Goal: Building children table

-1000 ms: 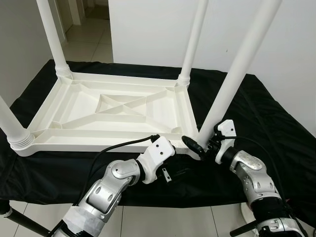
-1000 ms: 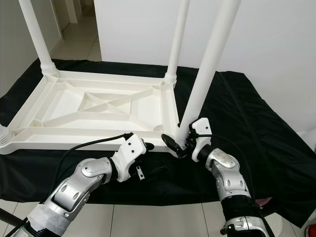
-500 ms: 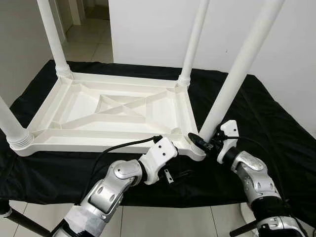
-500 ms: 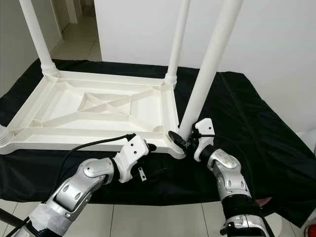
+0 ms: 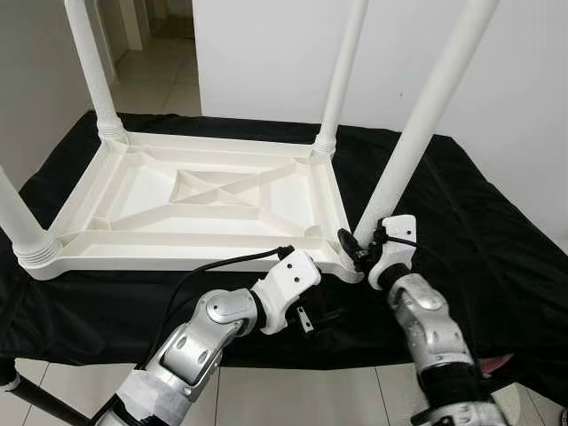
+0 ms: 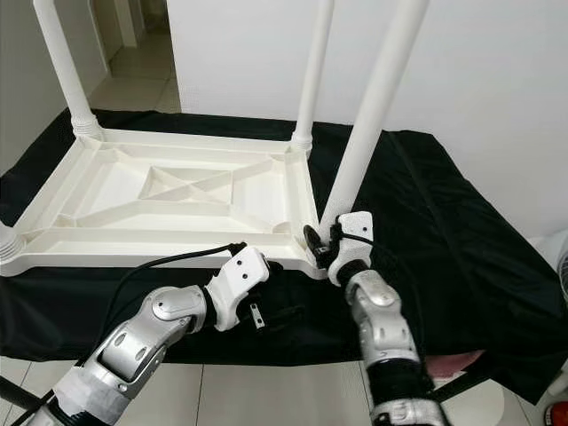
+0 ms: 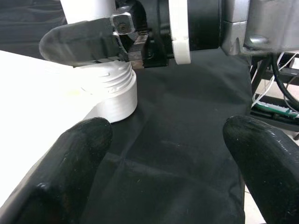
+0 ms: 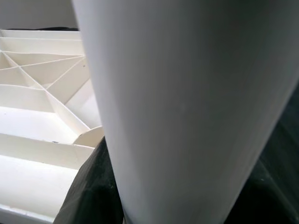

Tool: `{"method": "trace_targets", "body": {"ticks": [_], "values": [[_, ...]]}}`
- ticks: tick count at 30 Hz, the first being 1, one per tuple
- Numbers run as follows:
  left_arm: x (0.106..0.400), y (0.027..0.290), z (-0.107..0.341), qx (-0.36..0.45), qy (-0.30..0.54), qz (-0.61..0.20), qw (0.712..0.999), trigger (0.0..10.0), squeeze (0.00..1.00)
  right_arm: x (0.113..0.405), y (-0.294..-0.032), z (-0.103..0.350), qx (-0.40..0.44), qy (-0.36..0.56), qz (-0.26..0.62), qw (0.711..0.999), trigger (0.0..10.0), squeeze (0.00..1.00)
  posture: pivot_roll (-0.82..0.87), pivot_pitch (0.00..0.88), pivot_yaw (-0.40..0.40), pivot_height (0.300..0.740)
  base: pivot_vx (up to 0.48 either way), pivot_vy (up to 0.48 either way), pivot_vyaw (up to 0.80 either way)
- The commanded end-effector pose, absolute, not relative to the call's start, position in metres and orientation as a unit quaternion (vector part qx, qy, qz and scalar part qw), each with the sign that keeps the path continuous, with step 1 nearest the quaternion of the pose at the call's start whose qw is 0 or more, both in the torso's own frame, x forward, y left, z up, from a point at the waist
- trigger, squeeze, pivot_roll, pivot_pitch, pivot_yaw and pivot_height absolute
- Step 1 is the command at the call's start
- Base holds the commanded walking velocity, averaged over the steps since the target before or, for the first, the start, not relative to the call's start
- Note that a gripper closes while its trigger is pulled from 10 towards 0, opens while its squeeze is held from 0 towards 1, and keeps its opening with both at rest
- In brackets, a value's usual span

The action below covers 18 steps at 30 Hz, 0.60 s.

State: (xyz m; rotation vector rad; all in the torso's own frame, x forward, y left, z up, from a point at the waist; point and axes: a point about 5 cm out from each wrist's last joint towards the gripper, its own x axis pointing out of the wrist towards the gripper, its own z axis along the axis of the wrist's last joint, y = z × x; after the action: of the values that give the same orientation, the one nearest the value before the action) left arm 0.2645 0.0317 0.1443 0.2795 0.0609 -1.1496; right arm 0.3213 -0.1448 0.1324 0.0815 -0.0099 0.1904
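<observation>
Left gripper (image 7: 163,154) spread wide; right gripper (image 5: 359,250) seemingly clamped.

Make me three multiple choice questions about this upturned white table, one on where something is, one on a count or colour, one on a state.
1. Where is the right gripper?
A. At the base of the near right leg
B. On the far left leg
C. On the floor

2. How many legs stand up from the table?
A. Two
B. Three
C. Four

3. How are the left gripper's fingers?
A. Shut on a leg
B. Open, holding nothing
C. Shut on the cloth

Answers: 1 A, its fingers close round the leg at the socket. 2 C, one leg per corner. 3 B, the black cloth shows between them.
</observation>
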Motion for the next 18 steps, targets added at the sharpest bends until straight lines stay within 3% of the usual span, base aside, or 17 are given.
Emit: {"method": "trace_targets", "body": {"ticks": [1,6,18], "values": [[0.261,0.027,0.144,0.131,0.033,-0.565,0.814,10.0,0.00,0.315,-0.139,0.116,0.073,0.036,0.053,0.995,10.0,0.00,0.06,0.027,-0.062,0.740,0.000,0.000,0.00],[0.261,0.026,0.143,0.131,0.032,-0.567,0.813,10.0,0.00,0.306,-0.125,0.114,0.109,0.037,-0.015,0.993,10.0,0.00,0.06,0.026,-0.062,0.740,0.000,0.000,0.00],[0.261,0.026,0.143,0.132,0.034,-0.567,0.812,10.0,0.00,0.303,-0.122,0.118,0.121,0.042,-0.023,0.991,10.0,0.00,0.06,0.020,-0.061,0.740,0.000,0.000,0.00]]}}
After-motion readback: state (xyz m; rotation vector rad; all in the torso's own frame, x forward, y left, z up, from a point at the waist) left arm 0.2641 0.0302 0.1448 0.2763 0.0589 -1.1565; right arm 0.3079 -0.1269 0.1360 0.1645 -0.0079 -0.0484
